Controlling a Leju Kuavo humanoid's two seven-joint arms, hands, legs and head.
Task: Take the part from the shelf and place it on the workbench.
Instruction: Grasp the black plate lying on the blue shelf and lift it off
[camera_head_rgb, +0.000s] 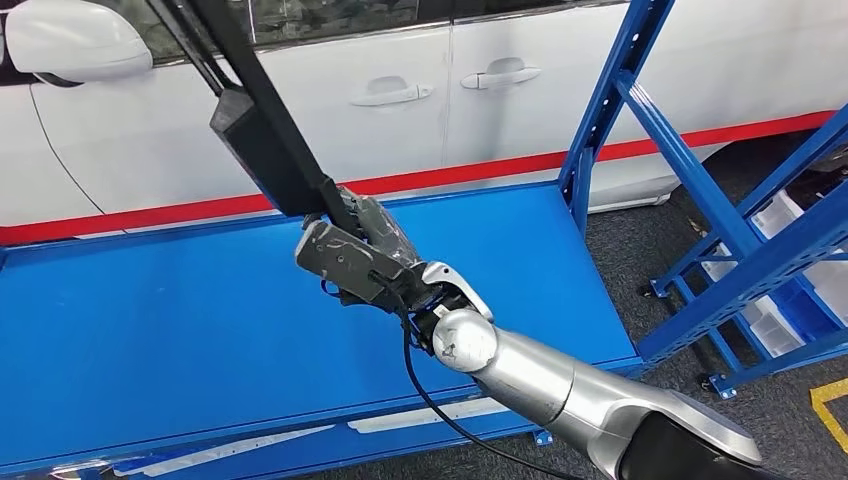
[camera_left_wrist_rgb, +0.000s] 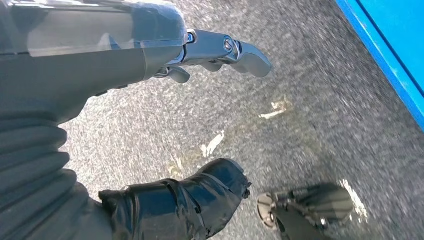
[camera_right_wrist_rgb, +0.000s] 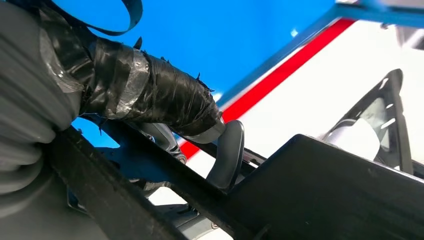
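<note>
Left hand (camera_left_wrist_rgb: 210, 55) hangs over grey floor, fingers apart, holding nothing. At centre, the right hand (camera_head_rgb: 365, 262) is clamped on the lower end of the long black part (camera_head_rgb: 262, 130), carried above the blue workbench (camera_head_rgb: 150, 340) and slanting up toward the white car (camera_head_rgb: 420, 90). Recommended: level the part, lower it squarely onto the surface, and release only once it rests flat.

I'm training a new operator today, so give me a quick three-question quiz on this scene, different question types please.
1. True or false: the right hand holds the long black part.
2. What is the part above? A) grey floor B) blue workbench C) white car
3. Fill in: the left hand hangs over the grey ____.

Key: 1 true; 2 B; 3 floor.
</note>
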